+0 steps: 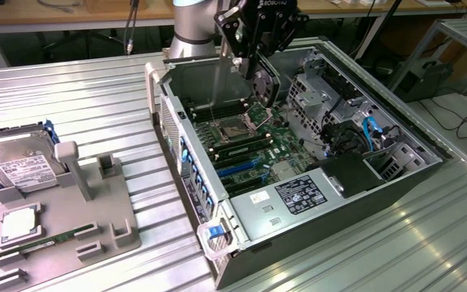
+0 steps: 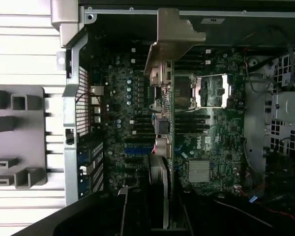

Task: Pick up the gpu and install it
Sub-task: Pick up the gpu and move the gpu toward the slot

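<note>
— Ribbed metal bench [image 1: 79, 103], open computer case [image 1: 339, 213] on it. Where do we enter the gpu [image 1: 264, 82]?
— Clamped in our gripper [image 1: 250, 55], hanging on edge directly beneath it, above the motherboard [image 1: 258, 137]. Long axis level, silver bracket [image 1: 219, 73] toward the exterior view's left; not seated, by our judgement.
</note>
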`<state>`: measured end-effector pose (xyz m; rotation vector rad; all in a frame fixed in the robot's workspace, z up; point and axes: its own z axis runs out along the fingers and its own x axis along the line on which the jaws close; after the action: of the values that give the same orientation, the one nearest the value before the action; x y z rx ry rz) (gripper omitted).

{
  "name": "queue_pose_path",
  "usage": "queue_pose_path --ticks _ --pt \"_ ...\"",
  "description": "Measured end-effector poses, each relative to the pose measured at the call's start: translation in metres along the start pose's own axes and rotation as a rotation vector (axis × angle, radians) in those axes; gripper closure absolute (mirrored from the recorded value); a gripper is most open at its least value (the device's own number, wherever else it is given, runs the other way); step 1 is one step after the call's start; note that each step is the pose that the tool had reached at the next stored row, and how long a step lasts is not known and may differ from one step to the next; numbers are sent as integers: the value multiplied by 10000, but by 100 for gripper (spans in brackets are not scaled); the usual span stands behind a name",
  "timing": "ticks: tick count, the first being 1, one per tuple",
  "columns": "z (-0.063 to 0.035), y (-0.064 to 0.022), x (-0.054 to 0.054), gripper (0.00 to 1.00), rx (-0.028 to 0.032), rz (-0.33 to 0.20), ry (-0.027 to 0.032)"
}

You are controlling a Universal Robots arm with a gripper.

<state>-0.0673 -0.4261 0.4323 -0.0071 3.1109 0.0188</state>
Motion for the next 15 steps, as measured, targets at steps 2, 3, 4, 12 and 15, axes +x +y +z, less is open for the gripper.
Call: queue_pose_path --ticks 2,3,4,12,15 --pt "8 16 -96 73 1 29 0" --pt "13 23 -133 73 0 40 -1" --pt "15 28 -162 73 1 49 -1" --pt "39 81 -426 73 3 109 -2" --pt "46 85 -525 73 3 133 -2"
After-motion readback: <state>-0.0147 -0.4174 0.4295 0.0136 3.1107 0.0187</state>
